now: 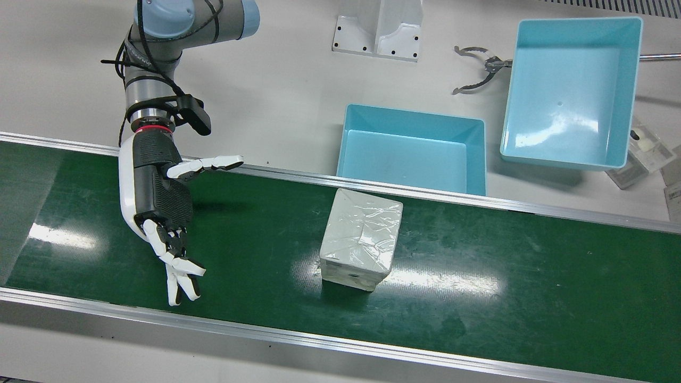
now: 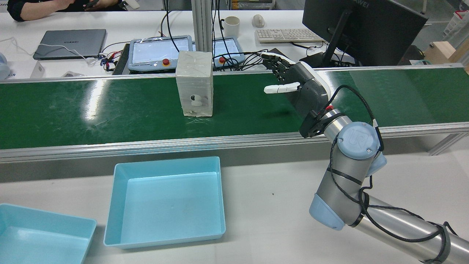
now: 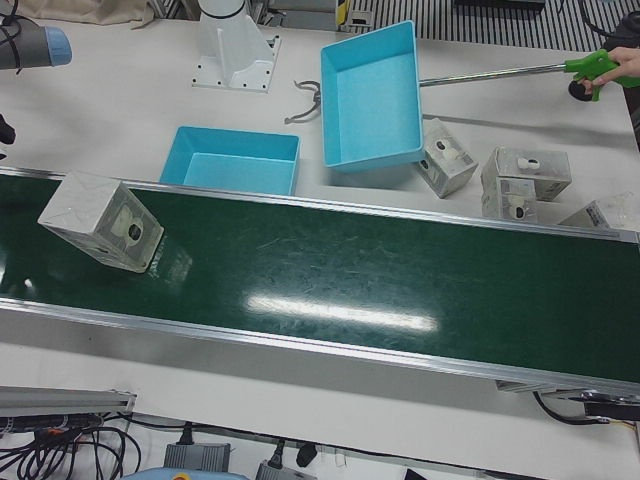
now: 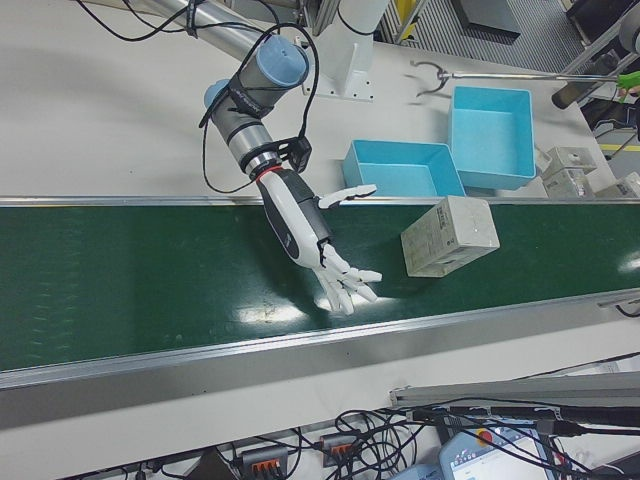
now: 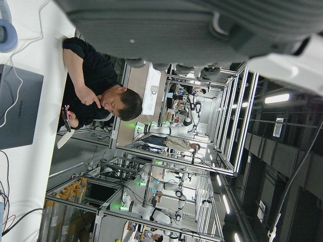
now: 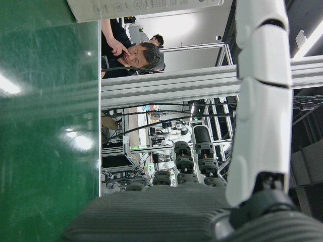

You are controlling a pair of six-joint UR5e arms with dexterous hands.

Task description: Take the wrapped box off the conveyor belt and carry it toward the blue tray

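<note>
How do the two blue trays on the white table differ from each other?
The near tray sits right beside the conveyor belt; the far tray lies farther back. The far tray looks deeper and larger than the near tray. Both are light blue and empty.

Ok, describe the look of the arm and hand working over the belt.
The right arm is a silver-grey tube with pale blue joint caps, and a black cable is strapped along it. A red ring marks the wrist. The right hand has a white shell, a black ribbed palm and white fingers with black joints. A small black unit sits by the wrist.
</note>
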